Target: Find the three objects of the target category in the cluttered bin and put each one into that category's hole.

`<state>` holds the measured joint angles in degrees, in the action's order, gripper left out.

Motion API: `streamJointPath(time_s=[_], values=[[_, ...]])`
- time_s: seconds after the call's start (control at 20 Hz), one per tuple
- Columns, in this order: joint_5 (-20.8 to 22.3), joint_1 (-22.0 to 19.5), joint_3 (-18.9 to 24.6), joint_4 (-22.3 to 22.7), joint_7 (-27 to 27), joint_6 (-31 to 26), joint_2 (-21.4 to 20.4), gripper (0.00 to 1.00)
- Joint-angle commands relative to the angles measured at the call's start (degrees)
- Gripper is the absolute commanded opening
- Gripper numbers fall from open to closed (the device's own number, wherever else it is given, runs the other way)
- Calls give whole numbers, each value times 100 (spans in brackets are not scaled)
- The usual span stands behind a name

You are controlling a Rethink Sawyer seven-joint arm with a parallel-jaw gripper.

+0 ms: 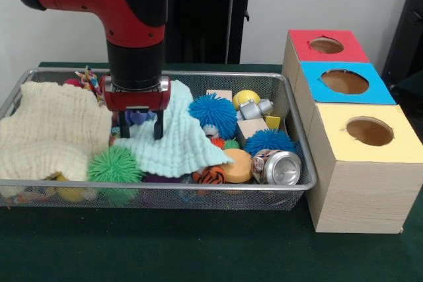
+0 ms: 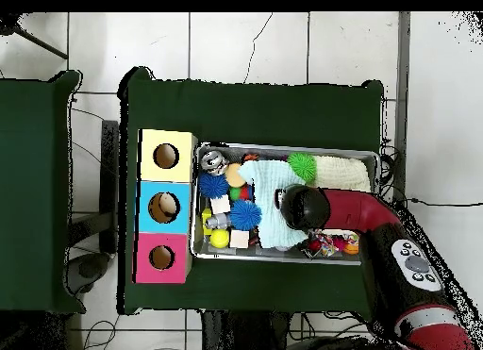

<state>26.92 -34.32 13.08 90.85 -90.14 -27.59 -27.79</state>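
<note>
The silver wire-mesh bin (image 1: pixel 158 189) is sitting packed on the green table — little free room inside. At its near right corner, a crushed silver drink can (image 1: pixel 276 167) is lying on its side, long axis running left-right, top facing the viewer; no lettering is readable. Beside the bin, the wooden three-hole box (image 1: pixel 357 170) is showing yellow, blue and red tops. Farther back, the black gripper (image 1: pixel 140 127) is hanging spread over the pale mint cloth (image 1: pixel 177 142) — nothing pinched.
</note>
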Motion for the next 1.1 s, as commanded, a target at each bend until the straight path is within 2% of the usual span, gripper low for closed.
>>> streamJointPath(time_s=[0.05,0.45,0.9,1.1], values=[[89,-105,-14,90,-617,571,376,100],[20,76,-74,425,-975,1184,546,100],[-454,425,16,824,-1599,1999,703,100],[-676,506,124,1047,-1643,2257,686,100]])
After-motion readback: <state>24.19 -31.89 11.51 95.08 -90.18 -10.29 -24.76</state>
